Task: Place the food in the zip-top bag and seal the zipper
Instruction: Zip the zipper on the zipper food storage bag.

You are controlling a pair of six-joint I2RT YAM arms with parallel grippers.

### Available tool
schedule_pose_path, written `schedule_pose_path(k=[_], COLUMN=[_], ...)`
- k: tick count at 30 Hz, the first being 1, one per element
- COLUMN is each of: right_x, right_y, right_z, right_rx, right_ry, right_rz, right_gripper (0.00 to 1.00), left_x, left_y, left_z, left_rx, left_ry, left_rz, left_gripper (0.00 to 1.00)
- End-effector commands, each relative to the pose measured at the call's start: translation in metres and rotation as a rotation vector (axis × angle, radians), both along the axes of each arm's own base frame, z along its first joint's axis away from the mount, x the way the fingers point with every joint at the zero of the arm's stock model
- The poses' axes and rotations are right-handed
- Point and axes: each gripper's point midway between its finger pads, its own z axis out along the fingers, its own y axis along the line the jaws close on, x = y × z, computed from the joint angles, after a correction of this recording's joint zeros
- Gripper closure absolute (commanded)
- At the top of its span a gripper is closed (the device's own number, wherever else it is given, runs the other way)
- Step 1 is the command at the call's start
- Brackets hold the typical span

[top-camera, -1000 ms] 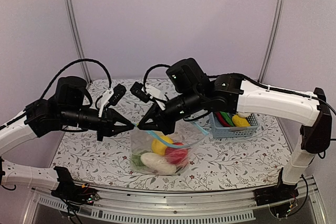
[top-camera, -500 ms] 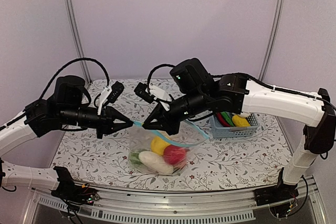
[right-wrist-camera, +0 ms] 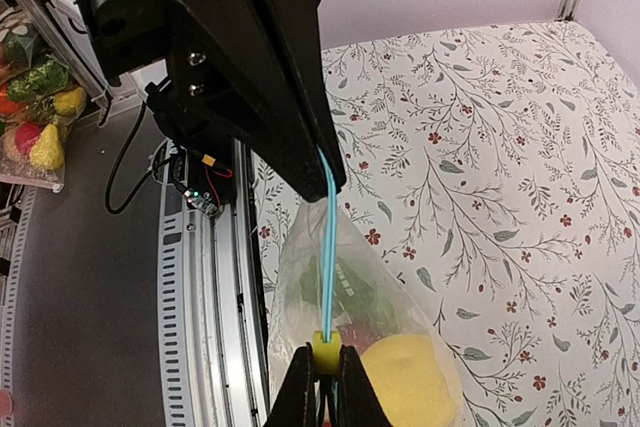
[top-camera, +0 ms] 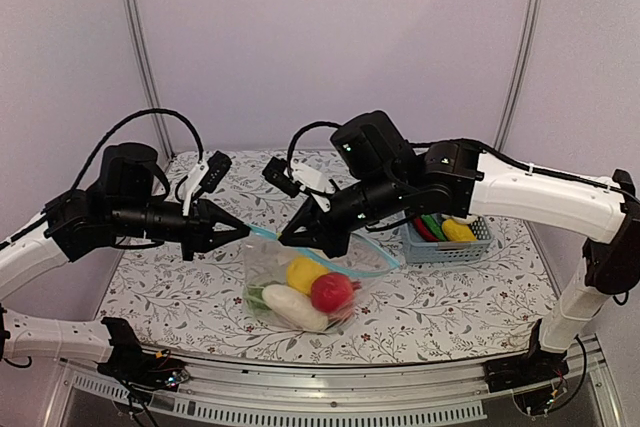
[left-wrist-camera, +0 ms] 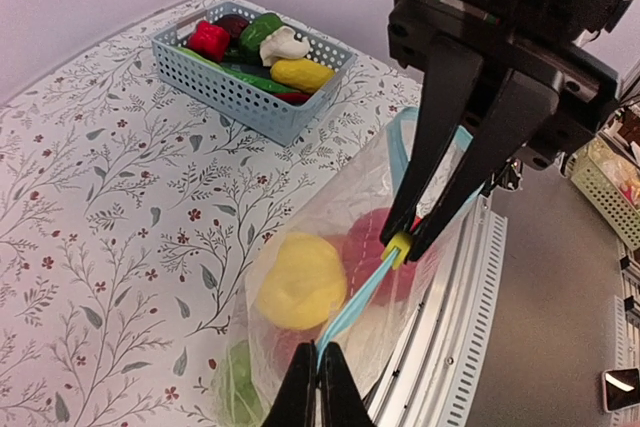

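1. Top external view: bag [top-camera: 300,259] sits near-middle on surface [top-camera: 190,292], food [top-camera: 305,274] inside.
2. left claw [left-wrist-camera: 318,359] pinches closed on zipper [left-wrist-camera: 358,299] end.
3. right claw [left-wrist-camera: 403,247] clamps zipper just beyond.

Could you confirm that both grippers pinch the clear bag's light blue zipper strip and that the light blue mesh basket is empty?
No: the left wrist view shows colourful toy food in the light blue plastic mesh basket; the rest is right.

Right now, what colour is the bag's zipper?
Light blue; the zipper shows best in the right wrist view.
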Motion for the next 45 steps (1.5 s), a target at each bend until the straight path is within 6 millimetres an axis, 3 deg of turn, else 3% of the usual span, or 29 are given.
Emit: schedule_pose_path(k=[1, 45], right_x=[-0.010, -0.014], right_y=[-0.023, -0.053], right_z=[-0.006, -0.020], right_rx=[-0.068, -0.109], right_ry=[0.017, 0.038], right_rz=[-0.005, -0.070], right_gripper=[1.00, 1.00], left_x=[0.020, 0.040], left_y=[0.015, 0.031], left_z=[0.004, 0.001], left_rx=[-0.001, 0.013], left_ry=[-0.035, -0.038], left_rz=[0.108, 0.219], left_gripper=[1.00, 1.00])
